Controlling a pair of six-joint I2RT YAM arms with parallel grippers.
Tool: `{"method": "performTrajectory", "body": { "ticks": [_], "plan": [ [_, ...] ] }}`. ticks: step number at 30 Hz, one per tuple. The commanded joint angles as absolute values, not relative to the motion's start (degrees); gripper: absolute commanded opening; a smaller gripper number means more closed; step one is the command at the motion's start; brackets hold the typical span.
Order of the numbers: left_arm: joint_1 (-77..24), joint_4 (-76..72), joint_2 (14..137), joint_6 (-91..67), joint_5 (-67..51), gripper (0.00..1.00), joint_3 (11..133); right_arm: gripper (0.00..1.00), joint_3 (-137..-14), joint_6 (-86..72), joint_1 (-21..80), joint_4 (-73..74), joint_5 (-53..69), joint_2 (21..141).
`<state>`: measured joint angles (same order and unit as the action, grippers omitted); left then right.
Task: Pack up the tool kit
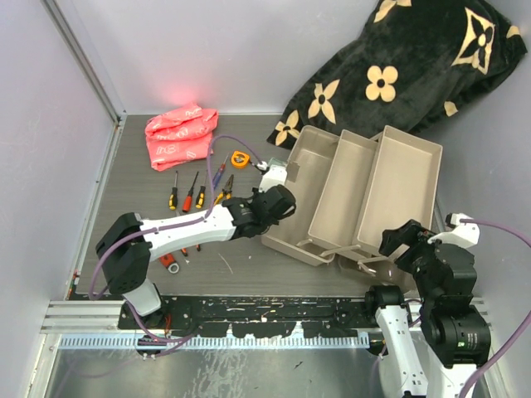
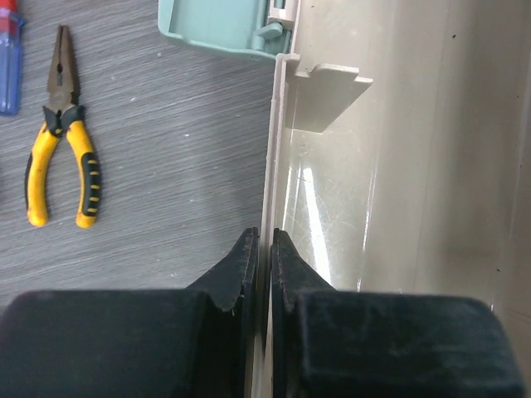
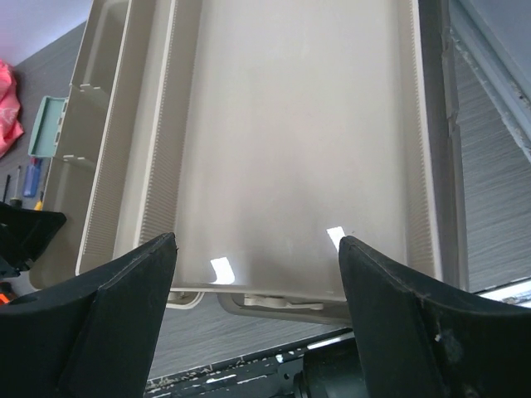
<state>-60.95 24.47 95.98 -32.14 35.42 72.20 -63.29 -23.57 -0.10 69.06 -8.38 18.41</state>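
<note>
The beige toolbox stands open on the table, its trays fanned out to the right and bare inside. My left gripper is shut on the thin left wall of the toolbox, one finger on each side. My right gripper hangs open above the near end of the rightmost tray, holding nothing. Left of the box lie yellow-handled pliers, four screwdrivers and an orange tape measure. A red wrench peeks out beneath the left arm.
A pink bag lies at the back left. The black flower-patterned blanket is bunched at the back right, behind the toolbox. Grey walls close in both sides. A pale green plastic piece sits by the box's far left corner.
</note>
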Motion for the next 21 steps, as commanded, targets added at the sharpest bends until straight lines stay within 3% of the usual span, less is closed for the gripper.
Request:
{"method": "performTrajectory", "body": {
  "ticks": [1,9,11,13,14,18,21],
  "plan": [
    [-56.7,27.3,90.6,-34.2,37.8,0.00,69.9,0.84,-62.0,-24.2,0.1,62.5,-4.7,20.4],
    [-54.5,25.2,88.4,-35.4,32.5,0.02,66.6,0.84,-63.6,-21.7,0.1,56.4,-0.9,28.8],
    [-54.3,24.0,88.2,-34.3,31.4,0.14,66.4,0.85,-64.7,-21.1,0.1,55.0,-1.3,30.5],
    [-54.3,22.8,88.0,-32.6,30.5,0.38,66.5,0.85,-65.2,-20.6,0.1,53.8,-1.1,31.8],
    [-54.3,22.0,88.0,-31.6,30.1,0.44,66.7,0.86,-65.4,-20.4,0.1,53.3,-0.8,32.5],
    [-54.1,20.6,87.6,-28.6,30.8,0.62,67.5,0.86,-64.8,-20.1,0.1,51.0,0.6,35.4],
    [-53.5,20.1,86.9,-26.8,31.7,0.65,68.3,0.86,-64.7,-19.6,0.1,49.4,1.3,37.7]
  ]
}}
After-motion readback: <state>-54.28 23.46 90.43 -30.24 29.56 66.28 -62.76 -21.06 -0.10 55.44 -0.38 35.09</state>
